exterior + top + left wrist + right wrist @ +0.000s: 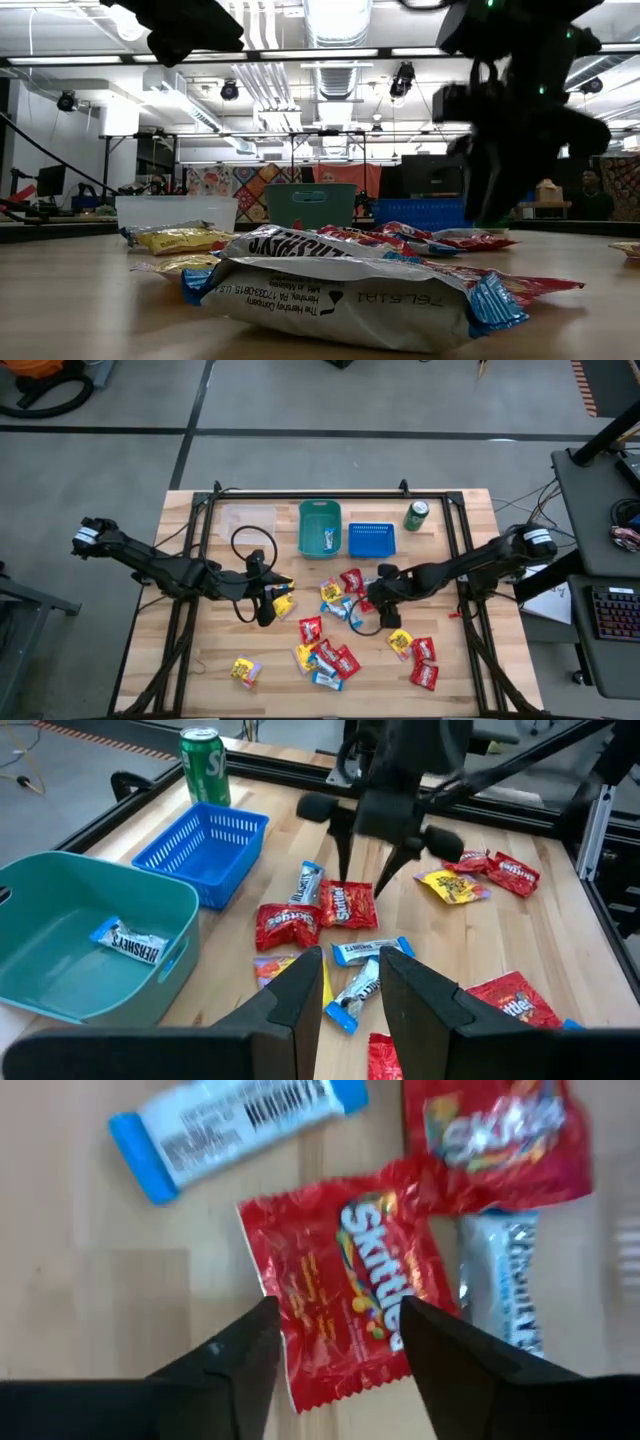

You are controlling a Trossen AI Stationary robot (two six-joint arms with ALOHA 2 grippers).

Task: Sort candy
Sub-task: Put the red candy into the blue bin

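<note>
Several small wrapped candies in red, yellow and blue-white lie flat on the wooden table, most of them near its middle. My right gripper points down, open, with its fingertips just above a red Skittles candy, one on either side of it. The left wrist view shows this candy under that gripper. My left gripper is open and holds nothing. It hovers left of the pile, near a yellow candy. One blue-white candy lies in the teal bin.
Along the far side stand a clear bin, the teal bin, a blue basket and a green can. A black frame rims the table. A lone yellow candy lies near the front left, and red ones lie at the right.
</note>
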